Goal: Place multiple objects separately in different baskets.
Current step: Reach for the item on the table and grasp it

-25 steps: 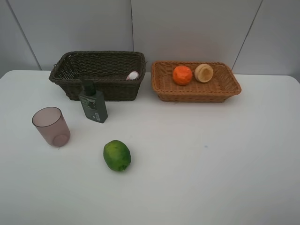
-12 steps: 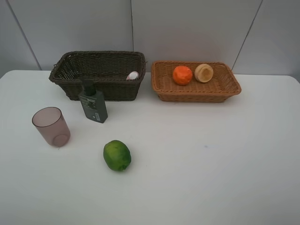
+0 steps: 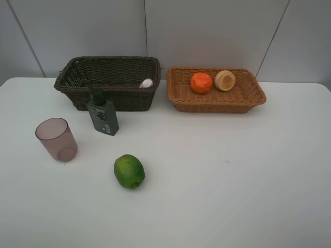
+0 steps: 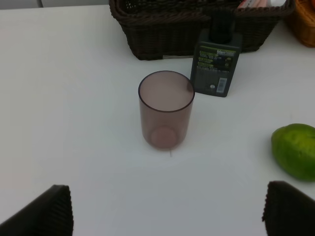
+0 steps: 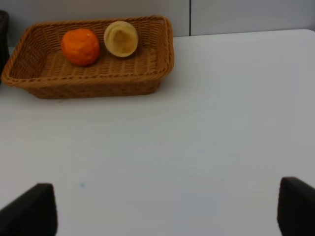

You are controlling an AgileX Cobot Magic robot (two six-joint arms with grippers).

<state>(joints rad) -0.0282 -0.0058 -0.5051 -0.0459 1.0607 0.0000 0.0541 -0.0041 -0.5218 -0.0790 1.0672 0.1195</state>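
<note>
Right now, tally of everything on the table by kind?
Fruit: 3 - orange, pale fruit, lime
Bottles: 2 - pump bottle, pink-white bottle, mostly hidden
Cups: 1 - mauve cup
Baskets: 2 - dark basket, tan basket
Total: 8

The setting looks like a robot test bench in a lab. A bare, smooth white tabletop (image 3: 232,181) is backed by plain grey wall panels (image 3: 207,31) with thin seams. Ahead of the left gripper (image 4: 167,216) stand a translucent mauve plastic cup (image 4: 165,110), a dark green pump bottle (image 4: 216,69) and a deep dark brown woven wicker basket (image 4: 162,29). Ahead of the right gripper (image 5: 162,211) sits a shallow light tan wicker basket (image 5: 88,88) holding 2 staged props, a round orange (image 5: 80,46) and a pale yellow round fruit (image 5: 120,38).
</note>
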